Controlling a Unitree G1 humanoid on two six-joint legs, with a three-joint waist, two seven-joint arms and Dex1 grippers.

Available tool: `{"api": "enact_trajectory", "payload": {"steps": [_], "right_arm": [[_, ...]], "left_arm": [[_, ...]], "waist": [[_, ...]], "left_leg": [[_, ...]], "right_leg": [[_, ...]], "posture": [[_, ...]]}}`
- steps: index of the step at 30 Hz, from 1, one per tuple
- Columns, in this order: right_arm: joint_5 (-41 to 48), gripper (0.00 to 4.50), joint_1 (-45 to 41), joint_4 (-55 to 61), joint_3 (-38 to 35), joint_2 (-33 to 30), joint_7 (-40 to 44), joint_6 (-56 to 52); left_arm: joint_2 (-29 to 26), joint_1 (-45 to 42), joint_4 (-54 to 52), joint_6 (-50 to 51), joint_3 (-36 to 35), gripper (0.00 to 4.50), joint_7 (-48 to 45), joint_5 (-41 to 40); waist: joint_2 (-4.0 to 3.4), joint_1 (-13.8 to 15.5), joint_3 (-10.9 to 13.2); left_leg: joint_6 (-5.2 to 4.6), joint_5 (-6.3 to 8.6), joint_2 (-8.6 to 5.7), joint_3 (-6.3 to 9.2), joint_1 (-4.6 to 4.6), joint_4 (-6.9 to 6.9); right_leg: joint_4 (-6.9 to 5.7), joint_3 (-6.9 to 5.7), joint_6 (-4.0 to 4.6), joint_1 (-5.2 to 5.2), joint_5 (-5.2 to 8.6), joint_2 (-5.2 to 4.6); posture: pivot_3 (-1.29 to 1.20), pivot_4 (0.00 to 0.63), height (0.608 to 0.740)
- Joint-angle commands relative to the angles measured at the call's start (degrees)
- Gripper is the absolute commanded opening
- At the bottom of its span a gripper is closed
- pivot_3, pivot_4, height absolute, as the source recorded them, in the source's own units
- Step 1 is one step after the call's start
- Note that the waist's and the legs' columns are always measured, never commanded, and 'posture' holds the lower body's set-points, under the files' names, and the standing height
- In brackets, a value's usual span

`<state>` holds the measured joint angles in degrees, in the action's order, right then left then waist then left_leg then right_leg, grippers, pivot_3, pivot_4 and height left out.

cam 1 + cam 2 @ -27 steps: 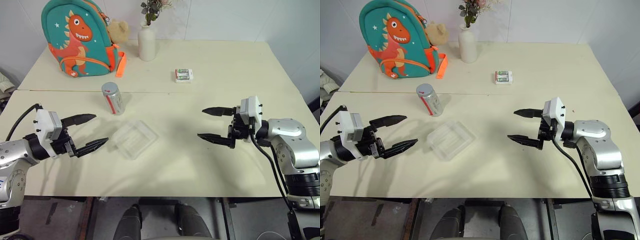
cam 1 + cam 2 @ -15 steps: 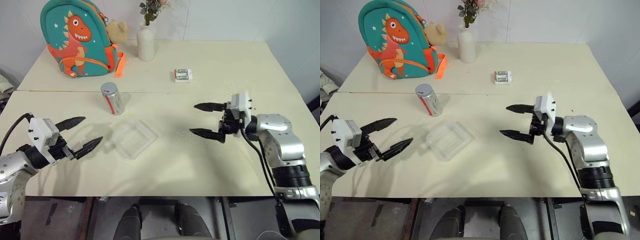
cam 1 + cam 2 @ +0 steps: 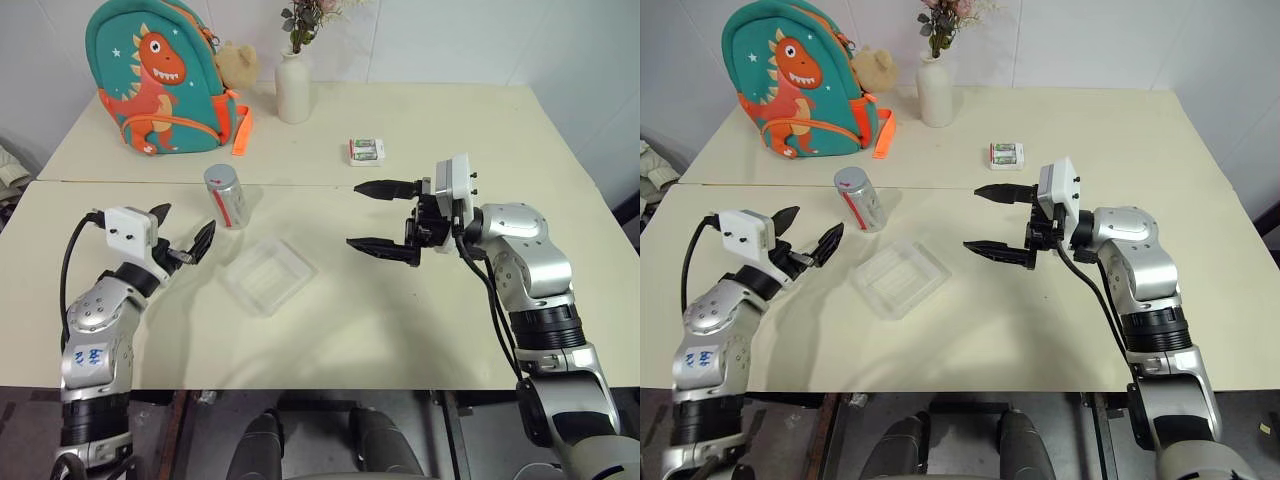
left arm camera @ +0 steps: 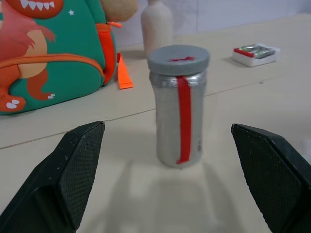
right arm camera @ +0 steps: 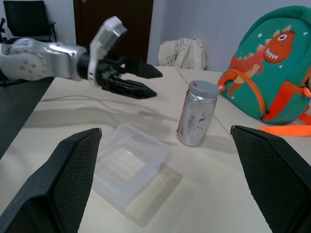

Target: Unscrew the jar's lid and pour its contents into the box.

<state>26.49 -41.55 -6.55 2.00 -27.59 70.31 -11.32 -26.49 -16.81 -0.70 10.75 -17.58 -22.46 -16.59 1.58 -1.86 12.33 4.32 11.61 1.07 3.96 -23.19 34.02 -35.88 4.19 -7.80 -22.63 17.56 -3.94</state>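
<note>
A two-armed humanoid robot squares up to a silver jar [image 3: 226,196] that stands upright and untouched on the cream surface [image 3: 420,320], well in from the near edge and nearer the robot's left edge than its right. The grey lid [image 4: 178,59], marked with a red dash, is seated on top, so the unscrewing has not begun. The clear plastic box [image 3: 268,276] lies flat just beside the jar, toward the near edge, and looks empty; the contents cannot be made out through the jar's foil-like wall.

The left gripper [image 3: 182,238] hovers near the jar on its left-edge side, jaws spread wide and grasping nothing; its wrist view has the jar centred between the two fingers. The right gripper [image 3: 372,216] hangs over the middle of the surface, well apart from the jar, pointing toward it, jaws likewise released and empty.

The step in hand appears to be the reach for the jar. To do it well, the left jaws should probably close around the jar's body below the lid, leaving the cap free for the right gripper to seize and twist. A level, centred approach matters: the jar is tall and narrow and could tip if one finger meets it first. A dinosaur backpack [image 3: 160,75], a white vase [image 3: 293,88] and a small green-and-white pack [image 3: 367,150] sit toward the far edge, clear of the work.
</note>
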Motion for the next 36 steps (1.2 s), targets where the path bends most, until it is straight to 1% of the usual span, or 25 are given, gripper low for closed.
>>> {"api": "enact_trajectory", "payload": {"steps": [1, 6, 12, 22, 25, 26, 27, 29, 32, 33, 35, 36], "right_arm": [[1.04, 4.5, -0.49, 3.4, -0.69, 0.69, -1.18, 0.09], [1.22, 4.5, 0.72, 5.25, -0.83, 1.26, -2.6, -0.39], [1.51, 4.5, 1.98, 7.55, -0.95, 2.03, -4.55, -0.72], [2.12, 4.5, 3.48, 10.05, -1.06, 2.56, -6.84, -1.49], [2.23, 4.5, 3.5, 10.23, -1.0, 2.63, -7.14, -1.59], [2.27, 4.5, 3.57, 10.36, -0.96, 2.65, -7.25, -1.63], [2.28, 4.5, 3.61, 10.42, -0.93, 2.68, -7.33, -1.65], [2.32, 4.5, 3.8, 10.72, -0.85, 2.78, -7.62, -1.71], [2.44, 4.5, 4.07, 11.05, -0.76, 2.85, -8.01, -1.75], [2.47, 4.5, 4.15, 11.12, -0.73, 2.87, -8.12, -1.8], [2.43, 4.5, 4.42, 11.29, -0.65, 2.82, -8.22, -1.87], [2.45, 4.5, 4.53, 11.52, -0.6, 2.78, -8.38, -2.06]], "left_arm": [[0.01, -4.55, 6.43, -4.47, 1.51, 4.45, -1.28, 1.42], [-0.22, -12.01, 18.03, -10.48, 3.09, 4.45, -4.02, 2.53], [0.15, -17.04, 25.98, -14.22, 4.63, 4.45, -5.9, 3.46], [2.14, -24.24, 39.61, -21.28, 6.46, 4.45, -3.94, 6.54], [2.66, -26.5, 43.83, -23.11, 6.08, 4.45, -3.39, 6.66], [2.82, -26.98, 44.76, -23.56, 6.09, 4.05, -3.3, 6.79], [2.99, -27.39, 45.56, -24.01, 6.16, 3.84, -3.41, 6.86], [3.4, -27.79, 46.29, -24.63, 6.26, 3.26, -3.47, 6.93], [3.79, -27.74, 46.11, -25.16, 6.16, 2.26, -4.02, 6.56], [3.68, -27.44, 45.65, -25.12, 6.06, 2.0, -4.16, 6.46], [3.32, -26.39, 43.7, -24.92, 5.72, 2.0, -4.78, 5.95], [3.29, -25.36, 41.07, -24.53, 5.15, 2.0, -6.24, 4.41]], "waist": [[0.0, 0.18, 0.0], [0.0, 0.26, 0.0], [0.0, 0.17, 0.0], [0.01, 0.26, 0.0], [0.01, 0.24, 0.0], [0.01, 0.23, 0.0], [0.01, 0.17, 0.0], [0.01, 0.17, 0.0], [0.01, 0.23, 0.0], [0.01, 0.23, 0.0], [0.01, 0.21, 0.0], [0.01, 0.18, 0.0]], "left_leg": [[0.0, 0.0, 0.0, 0.0, 0.0, -0.01], [0.0, 0.0, -0.01, 0.0, -0.03, 0.01], [0.0, 0.0, -0.01, 0.0, -0.03, 0.0], [0.0, 0.0, -0.02, 0.0, -0.04, 0.02], [0.0, 0.0, -0.01, 0.0, -0.04, 0.02], [0.0, 0.0, -0.01, 0.0, -0.04, 0.02], [0.01, 0.0, -0.01, 0.0, -0.04, 0.02], [0.01, 0.0, -0.01, 0.0, -0.05, 0.02], [0.0, 0.0, -0.01, 0.0, -0.05, 0.02], [0.01, 0.0, -0.01, 0.0, -0.05, 0.02], [0.01, 0.0, -0.01, 0.0, -0.05, 0.02], [0.01, 0.0, -0.01, 0.0, -0.05, 0.02]], "right_leg": [[-0.01, 0.0, 0.0, -0.01, 0.0, 0.01], [0.01, 0.0, -0.04, 0.0, -0.02, 0.0], [0.0, 0.0, -0.04, -0.01, -0.02, 0.01], [-0.03, 0.0, -0.07, -0.01, -0.04, 0.01], [-0.02, 0.0, -0.08, -0.02, -0.04, 0.02], [-0.03, 0.0, -0.08, -0.02, -0.04, 0.02], [-0.03, 0.0, -0.08, -0.02, -0.04, 0.03], [-0.03, 0.0, -0.08, -0.02, -0.04, 0.02], [-0.03, 0.0, -0.08, -0.02, -0.04, 0.02], [-0.03, 0.0, -0.09, -0.02, -0.04, 0.02], [-0.03, 0.0, -0.09, -0.02, -0.04, 0.02], [-0.04, 0.0, -0.09, -0.02, -0.04, 0.03]], "posture": [[0.0, 0.15, 0.74], [0.0, 0.15, 0.74], [0.0, 0.15, 0.74], [0.0, 0.15, 0.74], [0.0, 0.15, 0.74], [0.0, 0.15, 0.74], [0.0, 0.15, 0.74], [0.0, 0.15, 0.74], [0.0, 0.15, 0.74], [0.0, 0.15, 0.74], [0.0, 0.15, 0.74], [0.0, 0.15, 0.74]]}}
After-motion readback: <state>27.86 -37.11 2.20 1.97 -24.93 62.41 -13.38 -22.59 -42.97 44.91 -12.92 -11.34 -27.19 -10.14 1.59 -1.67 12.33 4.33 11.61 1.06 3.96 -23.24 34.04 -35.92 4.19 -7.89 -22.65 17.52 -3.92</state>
